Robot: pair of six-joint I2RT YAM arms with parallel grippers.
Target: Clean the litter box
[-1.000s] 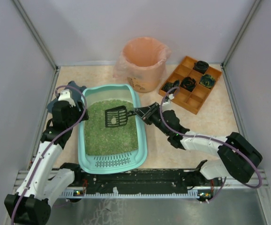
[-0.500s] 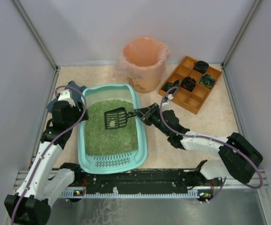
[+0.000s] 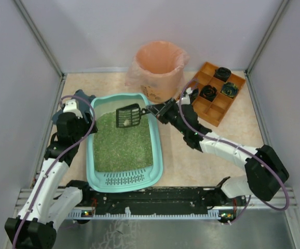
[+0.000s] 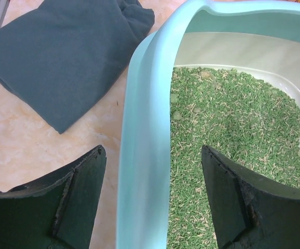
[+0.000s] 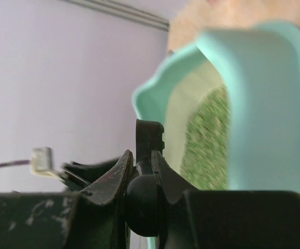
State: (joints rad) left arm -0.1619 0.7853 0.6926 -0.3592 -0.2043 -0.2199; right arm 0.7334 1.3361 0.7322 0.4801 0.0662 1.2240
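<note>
Top external, right pincer [image 3: 153,110] pinching scoop [image 3: 128,116] over litter box [image 3: 159,155] — left pincer [image 4: 153,153] spread, astride its rim.

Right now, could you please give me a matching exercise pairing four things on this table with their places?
1. black slotted plastic scoop
2. dark teal folded cloth
3. peach-lined round bin
4. orange compartmented tray

A. far right corner of the table
B. left of the large teal plastic litter box
C. held in the right tool above green litter
D. just beyond the litter box's far end

Pairs: 1-C, 2-B, 3-D, 4-A
</note>
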